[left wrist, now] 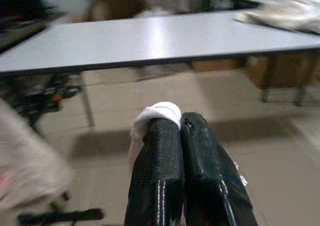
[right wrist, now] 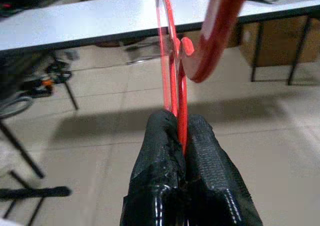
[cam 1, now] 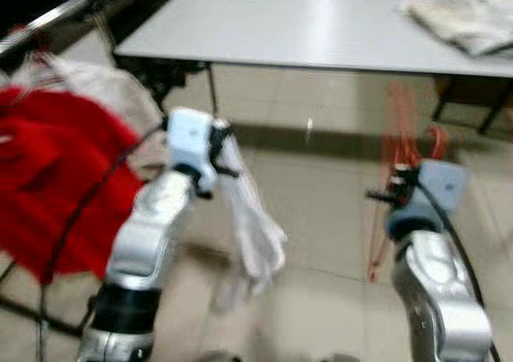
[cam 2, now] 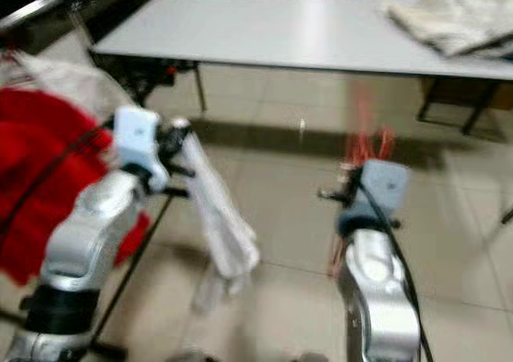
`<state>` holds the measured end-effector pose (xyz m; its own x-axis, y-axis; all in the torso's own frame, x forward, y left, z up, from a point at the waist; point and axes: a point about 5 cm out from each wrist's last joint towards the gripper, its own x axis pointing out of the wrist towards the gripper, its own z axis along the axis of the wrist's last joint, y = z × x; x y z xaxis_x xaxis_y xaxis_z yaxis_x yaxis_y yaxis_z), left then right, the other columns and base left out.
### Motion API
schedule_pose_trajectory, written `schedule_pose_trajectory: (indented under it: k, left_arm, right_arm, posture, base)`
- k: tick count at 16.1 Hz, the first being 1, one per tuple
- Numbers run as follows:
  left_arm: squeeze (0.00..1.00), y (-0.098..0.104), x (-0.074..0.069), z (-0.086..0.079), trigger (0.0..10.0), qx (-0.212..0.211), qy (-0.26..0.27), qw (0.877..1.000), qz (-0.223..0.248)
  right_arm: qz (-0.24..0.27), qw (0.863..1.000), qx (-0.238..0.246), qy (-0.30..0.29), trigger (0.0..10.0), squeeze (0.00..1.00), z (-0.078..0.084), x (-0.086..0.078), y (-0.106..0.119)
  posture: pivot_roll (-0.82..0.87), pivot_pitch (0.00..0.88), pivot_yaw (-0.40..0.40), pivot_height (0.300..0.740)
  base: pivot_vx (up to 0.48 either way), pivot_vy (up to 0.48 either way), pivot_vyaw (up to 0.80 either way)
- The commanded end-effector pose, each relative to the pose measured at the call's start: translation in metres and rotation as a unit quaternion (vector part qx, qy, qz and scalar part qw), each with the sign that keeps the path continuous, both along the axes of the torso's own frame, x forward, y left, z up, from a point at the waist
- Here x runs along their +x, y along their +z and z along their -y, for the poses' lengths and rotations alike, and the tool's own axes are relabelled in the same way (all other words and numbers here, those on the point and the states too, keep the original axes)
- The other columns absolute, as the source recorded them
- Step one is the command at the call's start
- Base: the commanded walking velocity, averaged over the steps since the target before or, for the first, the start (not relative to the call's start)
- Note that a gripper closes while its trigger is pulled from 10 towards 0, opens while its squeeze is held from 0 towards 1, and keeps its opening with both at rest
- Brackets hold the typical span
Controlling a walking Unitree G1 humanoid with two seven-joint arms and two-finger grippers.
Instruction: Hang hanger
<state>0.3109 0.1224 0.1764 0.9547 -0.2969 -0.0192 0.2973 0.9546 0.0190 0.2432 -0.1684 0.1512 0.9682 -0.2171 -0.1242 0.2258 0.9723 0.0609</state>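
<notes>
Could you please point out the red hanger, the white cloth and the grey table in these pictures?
red hanger (right wrist: pixel 216 33): right wrist view, on its curved hook, above the right tool.
white cloth (cam 1: pixel 255 232): left eye view, on its hanging middle.
grey table (cam 1: pixel 304 26): left eye view, on its bare top.

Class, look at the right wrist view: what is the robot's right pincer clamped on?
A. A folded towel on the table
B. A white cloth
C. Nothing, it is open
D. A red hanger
D: in the right wrist view the right pincer is shut on the thin red hanger, whose hook curves up above the fingers; the white cloth is held by the left pincer.
</notes>
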Motion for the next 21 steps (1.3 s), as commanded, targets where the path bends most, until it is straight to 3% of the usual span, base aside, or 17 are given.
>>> schedule_pose_trajectory:
  k: [1,2,7,16,21]
  left_arm:
    - [0.00,0.006,0.000,0.003,10.0,-0.004,0.002,1.000,0.009]
    - [0.00,0.005,0.002,0.001,10.0,0.003,0.011,1.000,0.006]
    - [0.00,0.008,0.004,0.001,10.0,-0.007,0.010,1.000,0.019]
    - [0.00,0.010,0.009,0.005,10.0,-0.011,0.013,1.000,0.026]
    - [0.00,0.002,0.007,0.002,10.0,-0.007,0.019,1.000,0.018]
  right_arm:
    - [-0.001,1.000,-0.006,-0.013,10.0,0.00,0.007,0.000,0.001]
    - [0.003,1.000,-0.027,-0.015,10.0,0.00,0.008,0.001,0.002]
    - [0.002,0.999,-0.032,0.008,10.0,0.00,0.004,0.003,0.001]
    - [0.005,0.998,-0.048,0.031,10.0,0.00,0.001,0.009,0.001]
    - [-0.005,0.996,-0.075,0.047,10.0,0.00,0.003,0.012,0.000]
  posture:
    - [-0.04,0.022,0.071,0.740]
    - [-0.04,0.020,0.070,0.740]
    - [-0.04,0.018,0.064,0.740]
    - [-0.05,0.017,0.064,0.740]
    - [-0.05,0.003,0.038,0.740]
  base:
    - [0.000,0.000,0.00]
    - [0.000,0.000,0.00]
    - [0.049,0.000,0.00]
    - [0.354,0.000,0.00]
    - [0.368,0.000,0.00]
